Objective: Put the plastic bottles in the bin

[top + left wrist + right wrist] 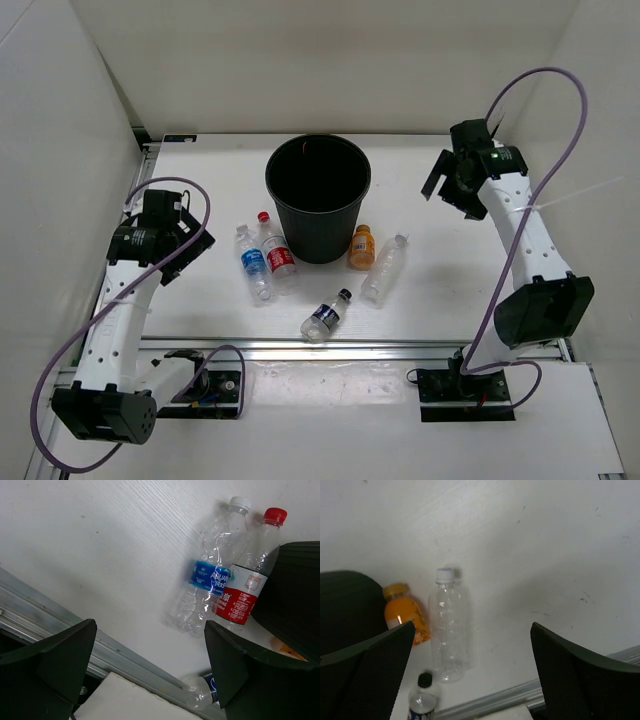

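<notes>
The black bin (318,195) stands upright at mid-table. Five bottles lie round its near side: blue-label (253,262) and red-label (277,254) to its left, short orange (361,247) and plain clear (385,269) to its right, dark-label with black cap (327,316) nearest the front rail. My left gripper (192,252) is open and empty, left of the blue-label bottle (212,570) and the red-label bottle (247,582). My right gripper (441,178) is open and empty, right of the bin, above the clear bottle (449,625) and orange bottle (405,612).
White walls enclose the table on the left, back and right. A metal rail (350,348) runs along the table's front edge. The bin's side (295,595) fills the right of the left wrist view.
</notes>
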Tool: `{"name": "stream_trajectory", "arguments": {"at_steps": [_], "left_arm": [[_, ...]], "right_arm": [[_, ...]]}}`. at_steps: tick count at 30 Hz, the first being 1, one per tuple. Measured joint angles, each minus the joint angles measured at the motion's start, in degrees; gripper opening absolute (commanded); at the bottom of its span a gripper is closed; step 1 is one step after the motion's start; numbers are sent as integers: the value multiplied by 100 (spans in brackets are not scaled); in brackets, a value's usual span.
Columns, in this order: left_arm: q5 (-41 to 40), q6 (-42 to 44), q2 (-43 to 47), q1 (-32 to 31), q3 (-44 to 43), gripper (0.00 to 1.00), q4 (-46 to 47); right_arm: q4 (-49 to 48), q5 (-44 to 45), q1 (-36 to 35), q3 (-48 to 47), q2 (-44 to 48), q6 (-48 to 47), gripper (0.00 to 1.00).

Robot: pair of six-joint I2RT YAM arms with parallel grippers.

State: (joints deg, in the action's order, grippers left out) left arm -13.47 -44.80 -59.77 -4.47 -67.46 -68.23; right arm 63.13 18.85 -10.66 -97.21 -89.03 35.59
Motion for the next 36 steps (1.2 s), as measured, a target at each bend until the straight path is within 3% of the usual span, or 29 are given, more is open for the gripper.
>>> {"name": "stream_trajectory", "arguments": {"at_steps": [7,15,29,31,33,36], "left_arm": [[-92,-4,-203,-109,-13,100,48],[-177,-33,-776,-129,-22,100,-146],[-267,-22,-955,-192,81,100,-356],[-267,-2,-957,-216,111,100,-361],[-267,4,-964,-234,116,100,-356],[-267,42,-997,-267,118,100,-354]], "right_arm": [[-374,-1231,13,721,-63,-531,100],[-1231,-2953,146,2590,-212,-660,100],[-2092,-3580,4,2778,-1495,-481,100],[-2184,-3620,4,2778,-1735,-442,86],[-2223,-3720,26,2767,-1923,-424,50],[-2280,-3705,96,2767,-1987,-319,41]]}}
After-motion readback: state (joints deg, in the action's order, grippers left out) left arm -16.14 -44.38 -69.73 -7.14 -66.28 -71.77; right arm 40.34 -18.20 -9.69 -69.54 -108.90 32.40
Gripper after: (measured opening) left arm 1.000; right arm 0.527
